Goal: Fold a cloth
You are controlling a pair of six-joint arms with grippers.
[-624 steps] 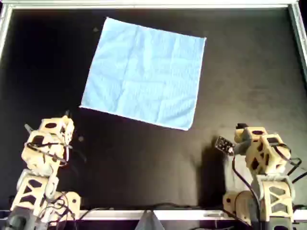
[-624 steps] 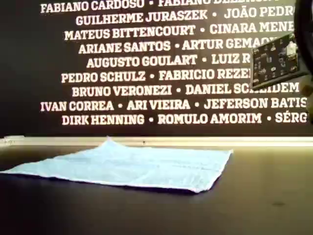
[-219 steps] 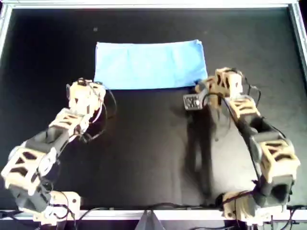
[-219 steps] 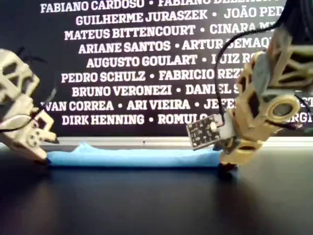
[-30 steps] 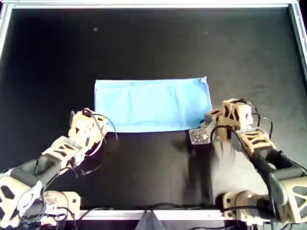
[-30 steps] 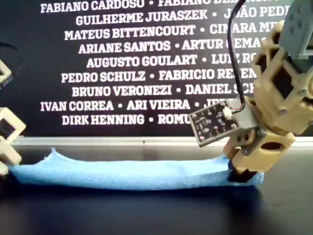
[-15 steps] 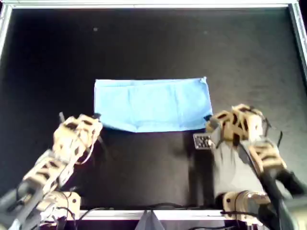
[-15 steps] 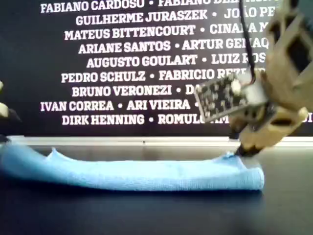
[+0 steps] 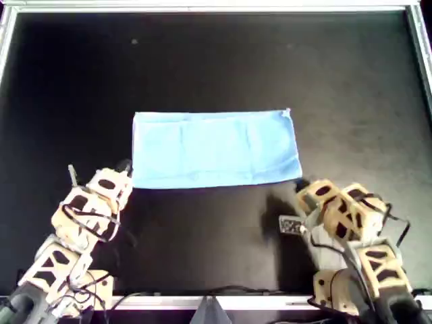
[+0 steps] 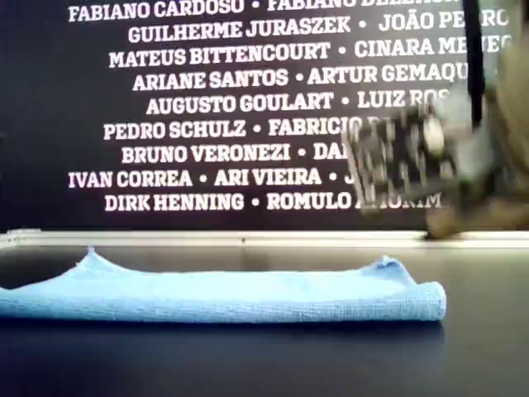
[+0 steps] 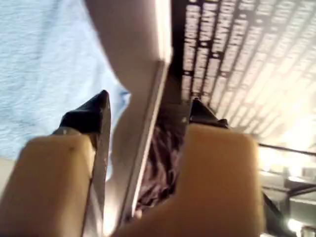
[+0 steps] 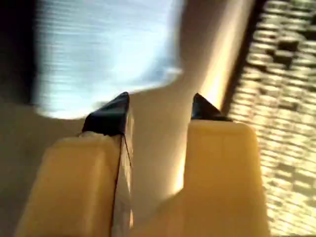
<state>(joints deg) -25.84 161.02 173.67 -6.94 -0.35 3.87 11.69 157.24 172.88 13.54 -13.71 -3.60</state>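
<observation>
The light-blue cloth (image 9: 216, 148) lies folded into a long strip on the black table, with its doubled edge toward the arms. It also shows in the exterior view (image 10: 223, 294). My first gripper (image 11: 148, 103) is open and empty, with the cloth (image 11: 44, 64) beyond its fingertips. My second gripper (image 12: 160, 103) is open and empty, with the cloth (image 12: 103, 49) ahead of it. In the overhead view one arm (image 9: 94, 199) sits off the strip's left near corner and another arm (image 9: 337, 209) off its right near corner. Neither touches the cloth. I cannot tell which arm is which.
A metal rim (image 9: 216, 7) frames the black table. A dark wall with white names (image 10: 248, 99) stands behind the far edge. A blurred arm with a small circuit board (image 10: 413, 157) hangs at the exterior view's right, above the cloth's end.
The flat square cloth was folded in half and dragged nearer. In the last second both arms let go of its near corners and drew back toward the near edge.
</observation>
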